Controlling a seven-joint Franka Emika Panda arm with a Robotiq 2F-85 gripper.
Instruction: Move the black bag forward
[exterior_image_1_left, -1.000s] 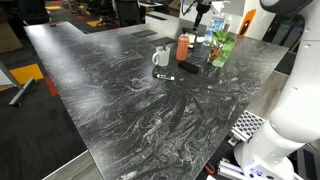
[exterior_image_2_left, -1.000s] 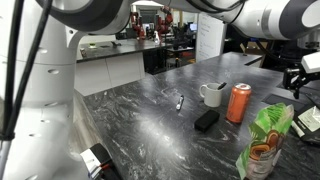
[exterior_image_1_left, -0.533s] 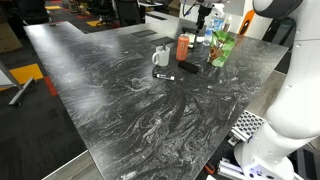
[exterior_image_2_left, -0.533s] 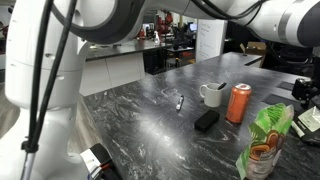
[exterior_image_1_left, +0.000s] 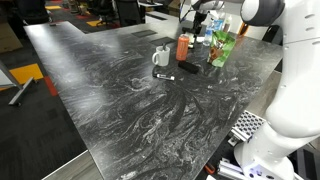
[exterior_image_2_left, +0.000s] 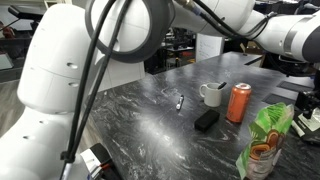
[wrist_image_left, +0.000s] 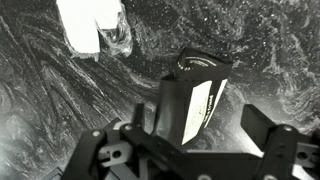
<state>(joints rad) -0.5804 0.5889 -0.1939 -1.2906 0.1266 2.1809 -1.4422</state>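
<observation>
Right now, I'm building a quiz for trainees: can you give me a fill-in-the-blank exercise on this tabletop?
The mug is coloured ___. The can beside it is coloured ___. The gripper above the black bag is ___. The larger bag is coloured ___.
Missing words: white; orange; open; green.

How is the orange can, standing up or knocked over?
Standing up. In an exterior view the orange can stands upright on the table, its round top facing up, beside the white mug.
</observation>
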